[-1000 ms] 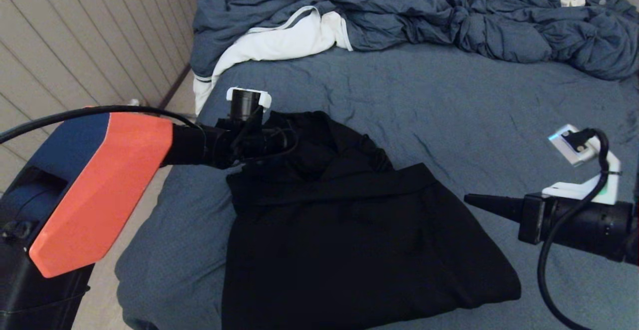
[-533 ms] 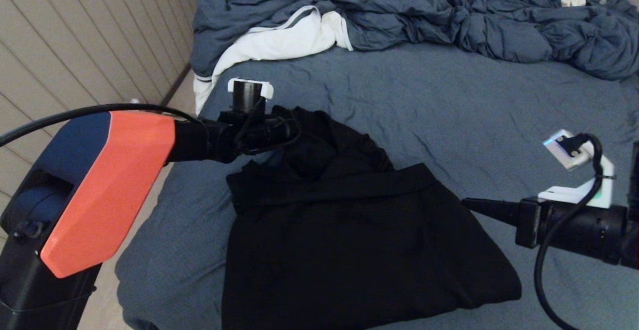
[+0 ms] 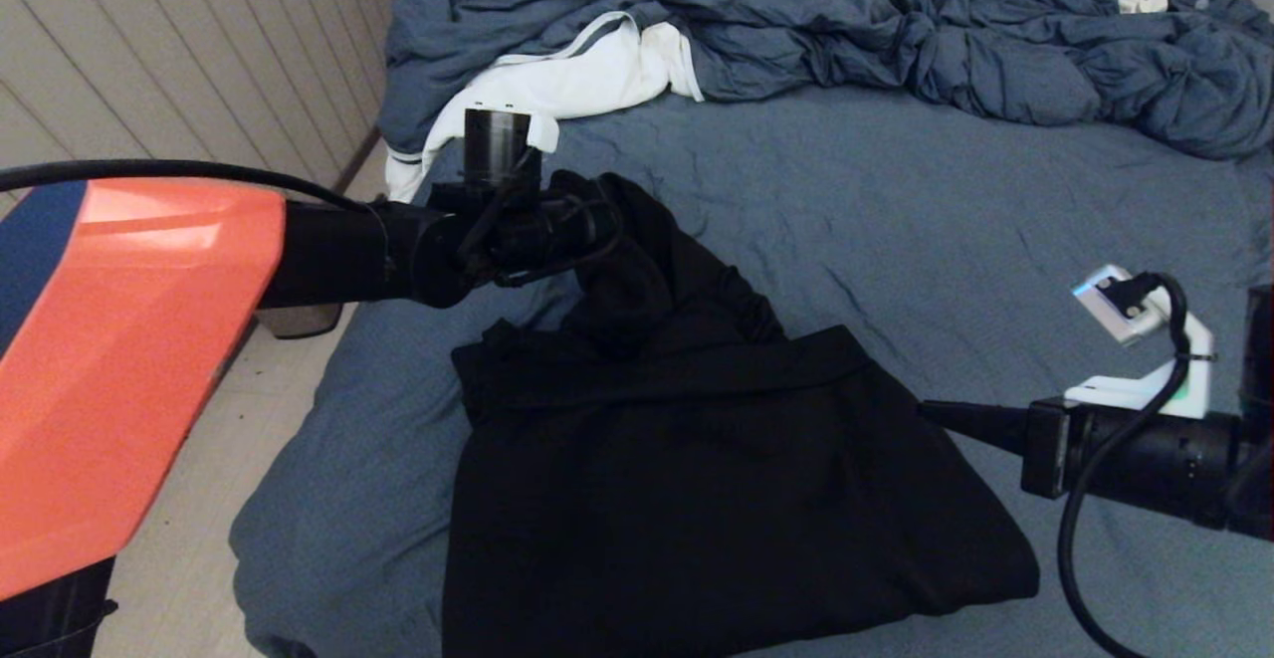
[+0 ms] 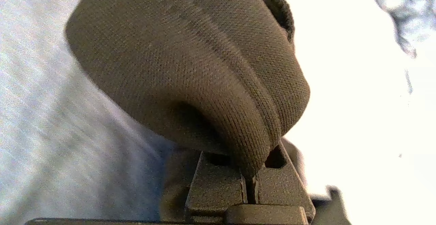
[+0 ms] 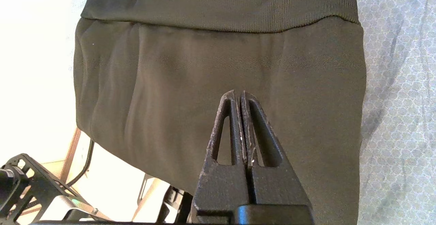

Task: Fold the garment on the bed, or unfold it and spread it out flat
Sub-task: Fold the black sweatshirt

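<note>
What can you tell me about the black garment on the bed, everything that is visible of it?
The garment is plain black, knit-looking cloth with a ribbed band along one edge. It lies folded into a rough rectangle on the bed, near its left edge. A fold of its far end is pinched and lifted by the left gripper, shut on it. The right gripper, shut and empty, points at its right edge.
</note>
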You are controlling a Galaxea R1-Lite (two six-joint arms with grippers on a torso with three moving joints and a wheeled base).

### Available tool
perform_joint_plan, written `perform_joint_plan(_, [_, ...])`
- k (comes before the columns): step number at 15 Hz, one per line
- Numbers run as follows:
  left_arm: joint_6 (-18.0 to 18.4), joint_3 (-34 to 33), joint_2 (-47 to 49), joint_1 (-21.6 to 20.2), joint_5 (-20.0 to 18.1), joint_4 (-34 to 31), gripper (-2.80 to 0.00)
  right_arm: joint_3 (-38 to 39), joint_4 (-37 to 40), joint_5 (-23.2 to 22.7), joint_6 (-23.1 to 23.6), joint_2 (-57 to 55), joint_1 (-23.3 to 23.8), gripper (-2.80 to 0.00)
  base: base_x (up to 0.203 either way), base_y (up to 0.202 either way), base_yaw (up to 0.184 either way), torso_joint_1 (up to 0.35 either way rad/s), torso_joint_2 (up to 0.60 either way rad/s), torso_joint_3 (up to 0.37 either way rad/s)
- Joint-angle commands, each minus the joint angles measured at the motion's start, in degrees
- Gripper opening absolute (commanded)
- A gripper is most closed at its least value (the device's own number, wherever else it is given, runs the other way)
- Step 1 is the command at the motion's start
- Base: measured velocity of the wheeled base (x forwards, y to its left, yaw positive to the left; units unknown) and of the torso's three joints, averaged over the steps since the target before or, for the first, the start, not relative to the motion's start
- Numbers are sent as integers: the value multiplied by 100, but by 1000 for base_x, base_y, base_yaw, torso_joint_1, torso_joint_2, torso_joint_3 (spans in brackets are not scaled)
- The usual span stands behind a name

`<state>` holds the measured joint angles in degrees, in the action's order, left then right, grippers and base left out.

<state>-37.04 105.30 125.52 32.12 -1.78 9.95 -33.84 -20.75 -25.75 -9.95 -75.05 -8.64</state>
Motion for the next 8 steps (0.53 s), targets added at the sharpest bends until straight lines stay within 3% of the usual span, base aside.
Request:
perform_joint_plan(1, [-37, -287, -531, 209, 6, 20, -280, -8, -14, -18, -7, -28, 3, -280, 0, 0, 0, 0, 0, 0])
perform_joint_plan(4, [-46, -976, -1113, 526, 25, 75, -280, -17, -17, -18, -7, -36, 3, -280, 0, 0, 0, 0, 0, 0])
perform_joint_plan(8, [-9, -2135, -1716, 764, 28, 614, -280, -8, -9, -26, -7, -27, 3, -280, 0, 0, 0, 0, 0, 0])
